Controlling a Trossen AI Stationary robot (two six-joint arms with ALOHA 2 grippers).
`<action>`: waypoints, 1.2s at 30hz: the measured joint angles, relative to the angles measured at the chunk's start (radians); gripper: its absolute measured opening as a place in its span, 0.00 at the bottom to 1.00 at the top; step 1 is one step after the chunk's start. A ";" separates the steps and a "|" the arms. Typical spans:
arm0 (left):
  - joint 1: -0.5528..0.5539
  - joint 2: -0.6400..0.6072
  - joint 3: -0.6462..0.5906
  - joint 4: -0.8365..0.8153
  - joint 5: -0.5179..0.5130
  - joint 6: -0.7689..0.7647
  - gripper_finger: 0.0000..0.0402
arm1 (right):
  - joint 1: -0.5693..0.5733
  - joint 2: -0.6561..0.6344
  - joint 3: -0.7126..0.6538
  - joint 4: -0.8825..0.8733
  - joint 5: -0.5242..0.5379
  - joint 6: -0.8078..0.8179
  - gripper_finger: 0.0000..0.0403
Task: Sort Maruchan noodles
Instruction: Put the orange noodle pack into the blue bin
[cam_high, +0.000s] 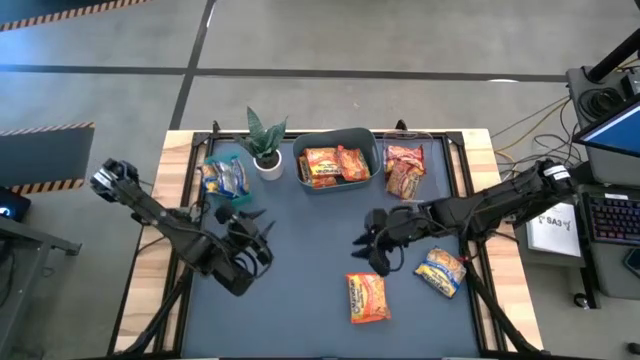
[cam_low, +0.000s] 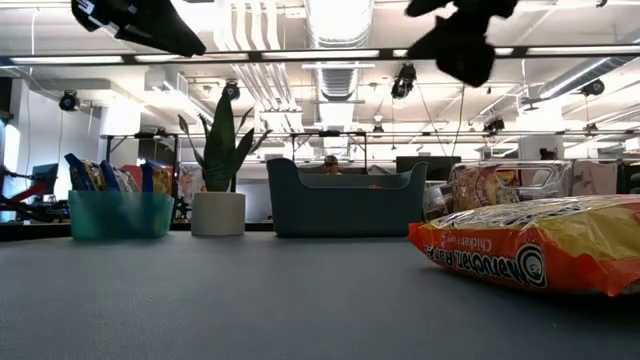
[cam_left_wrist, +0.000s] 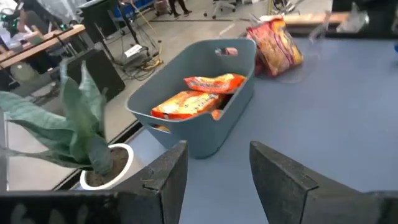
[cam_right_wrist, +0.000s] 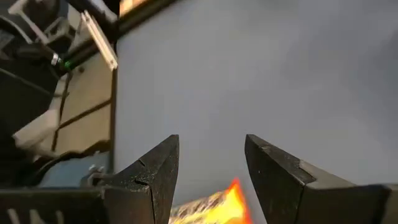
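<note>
Orange pkt (cam_low: 540, 245) nr front edge, prob.

packets (cam_high: 333, 165) in middle bin (cam_high: 366, 140), plant (cam_high: 265, 142) left, two packets (cam_high: 367, 297) in front

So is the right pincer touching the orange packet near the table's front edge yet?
Apart. The right wrist view shows the right pincer open and empty, the orange packet showing between its fingers but still well below them. The high view also shows the pincer short of it.

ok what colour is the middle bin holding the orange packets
Slate grey-blue. The bin shows best in the left wrist view, with orange packets inside.
</note>
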 joint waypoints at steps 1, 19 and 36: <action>-0.001 0.015 0.000 0.023 0.009 0.021 0.39 | 0.011 0.010 0.023 -0.039 -0.008 0.031 0.43; -0.007 0.205 0.101 0.163 0.150 0.295 0.39 | 0.239 0.294 0.098 -0.417 -0.261 0.404 0.34; -0.027 0.192 0.129 0.145 0.357 0.490 0.39 | 0.446 0.559 0.492 -0.646 -0.195 0.582 0.18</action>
